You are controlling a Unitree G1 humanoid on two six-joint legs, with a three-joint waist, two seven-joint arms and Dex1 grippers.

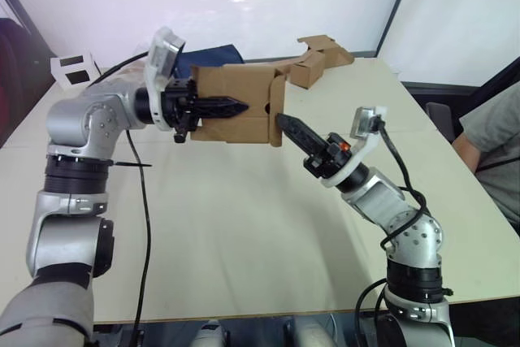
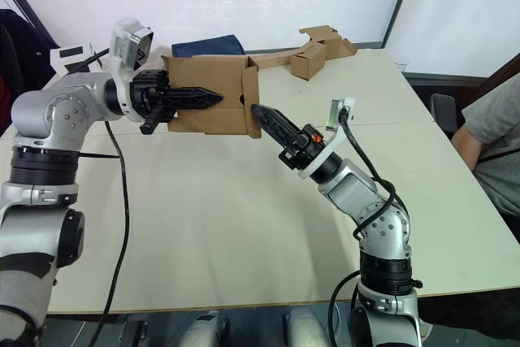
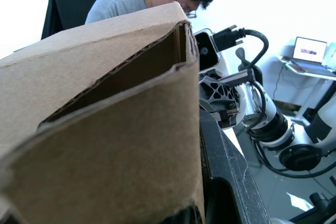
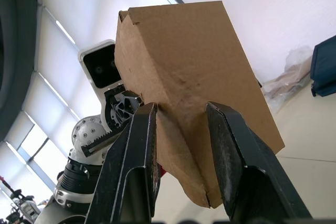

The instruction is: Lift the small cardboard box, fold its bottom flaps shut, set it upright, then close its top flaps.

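Left pincer (image 1: 231,107) gripping small cardboard box (image 1: 236,87) aloft

No writing, label, brand, number or sign can be read anywhere here. The small cardboard box (image 2: 210,95), near the upper middle of the frame, is plain brown on every face that shows. The white box (image 1: 73,68) at the upper left carries only black squares, no letters. The laptop screen (image 3: 308,52) at the far right of the left wrist view glows with something on it, too small to make out.
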